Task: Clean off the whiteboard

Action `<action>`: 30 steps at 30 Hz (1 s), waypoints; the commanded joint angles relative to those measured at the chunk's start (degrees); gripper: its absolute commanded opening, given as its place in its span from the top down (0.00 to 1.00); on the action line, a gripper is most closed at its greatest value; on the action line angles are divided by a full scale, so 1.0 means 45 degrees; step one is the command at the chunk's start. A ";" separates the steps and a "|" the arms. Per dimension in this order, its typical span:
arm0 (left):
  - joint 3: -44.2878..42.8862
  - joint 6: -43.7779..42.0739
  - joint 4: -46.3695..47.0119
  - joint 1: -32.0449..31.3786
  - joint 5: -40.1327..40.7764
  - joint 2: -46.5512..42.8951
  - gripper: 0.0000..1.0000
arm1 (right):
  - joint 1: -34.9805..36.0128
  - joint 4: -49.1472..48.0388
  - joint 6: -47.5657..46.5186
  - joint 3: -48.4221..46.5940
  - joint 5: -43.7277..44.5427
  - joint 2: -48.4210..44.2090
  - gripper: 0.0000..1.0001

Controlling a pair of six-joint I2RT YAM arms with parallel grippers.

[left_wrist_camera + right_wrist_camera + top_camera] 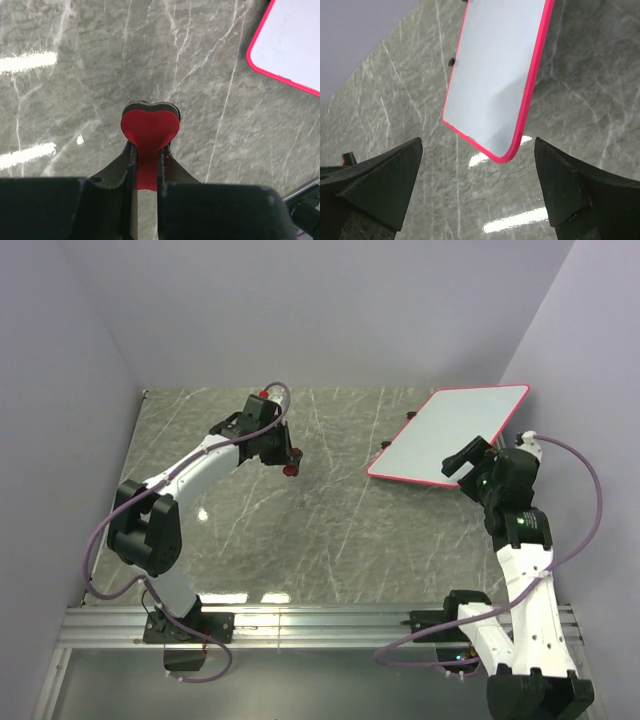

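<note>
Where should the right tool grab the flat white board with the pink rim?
Probably its near rounded corner, approached from the right arm's side: the pink-rimmed whiteboard is tilted and thin, and that corner points between the fingers of the open right tool.

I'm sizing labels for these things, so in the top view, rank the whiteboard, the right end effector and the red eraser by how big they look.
1. whiteboard, clearly largest.
2. right end effector, open near the board's corner.
3. red eraser, smallest, only a speck showing in the left end effector.
</note>
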State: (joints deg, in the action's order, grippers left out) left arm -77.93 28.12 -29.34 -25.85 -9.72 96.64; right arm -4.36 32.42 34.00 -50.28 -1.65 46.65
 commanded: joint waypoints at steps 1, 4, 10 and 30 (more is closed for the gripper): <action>-0.0786 -0.0213 0.0661 0.0001 0.0031 0.0535 1.00 | 0.0090 0.0781 -0.0407 -0.1188 0.0891 -0.0562 0.00; -0.1409 -0.0272 0.0837 0.0001 -0.0009 0.1373 1.00 | 0.0090 0.1601 -0.0504 -0.2008 0.1283 -0.0933 0.00; -0.4806 -0.0487 -0.0995 -0.0446 0.1824 0.4691 0.96 | 0.0071 0.3340 -0.0875 -0.3279 0.1909 -0.1597 0.00; -0.5163 -0.0194 -0.2170 -0.0878 0.4619 0.1692 0.01 | 0.0090 0.2952 -0.0934 -0.3397 0.0407 -0.1794 0.00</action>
State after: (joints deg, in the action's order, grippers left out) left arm -101.47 27.70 -39.18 -29.89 7.55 112.84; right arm -4.36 49.47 29.98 -64.38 2.48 37.93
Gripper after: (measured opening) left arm 0.994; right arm 0.994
